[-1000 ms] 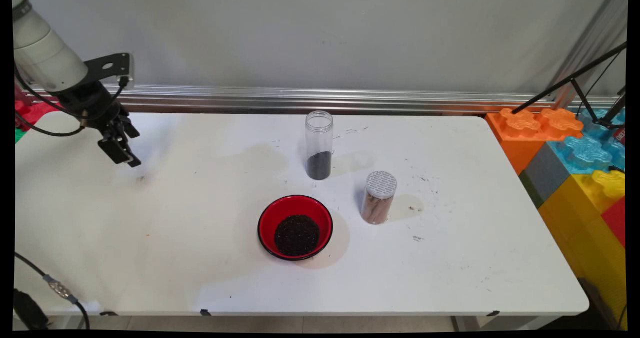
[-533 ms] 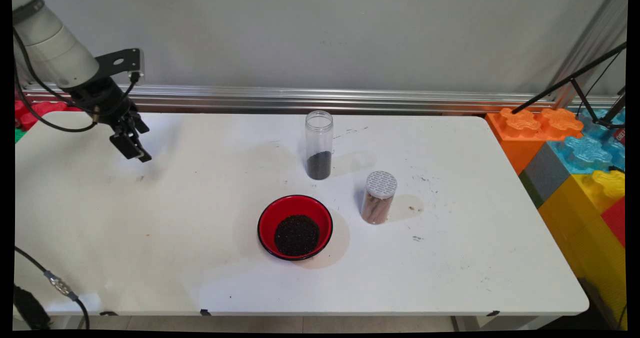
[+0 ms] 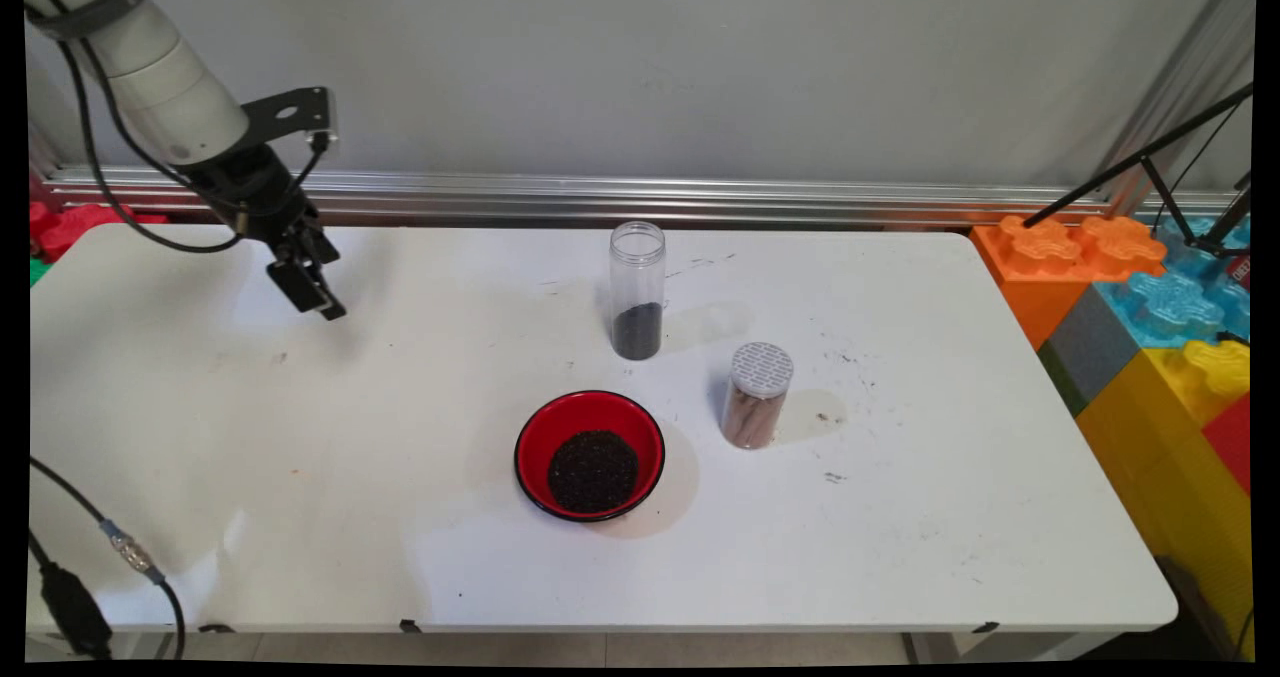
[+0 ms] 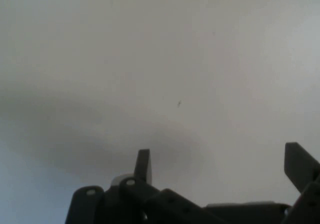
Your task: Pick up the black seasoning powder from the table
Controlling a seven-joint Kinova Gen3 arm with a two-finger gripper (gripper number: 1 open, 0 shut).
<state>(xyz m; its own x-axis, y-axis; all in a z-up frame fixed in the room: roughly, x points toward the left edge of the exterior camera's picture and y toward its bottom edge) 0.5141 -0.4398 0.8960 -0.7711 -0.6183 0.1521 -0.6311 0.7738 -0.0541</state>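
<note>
A: What has the gripper [image 3: 318, 297] got?
B: Nothing. In the hand view its fingers [image 4: 143, 165] stand wide apart, with only bare white table [image 4: 165, 59] between and beyond them.
A: Where is it?
B: Over the table's far left part, above the surface and pointing straight down. It touches nothing.
A: What is nearest to it?
B: A red bowl, though that is well apart to the right. Behind it a tube stands upright, clear and open at the top, with dark grains at the bottom.
A: And around the tube?
B: The red bowl [image 3: 590, 454] of the same dark grains sits nearer the camera. Just right of the bowl is a jar [image 3: 758, 397] with a perforated lid and brown contents.
A: Further out?
B: Big coloured blocks [image 3: 1150, 297] past the table's right end.
</note>
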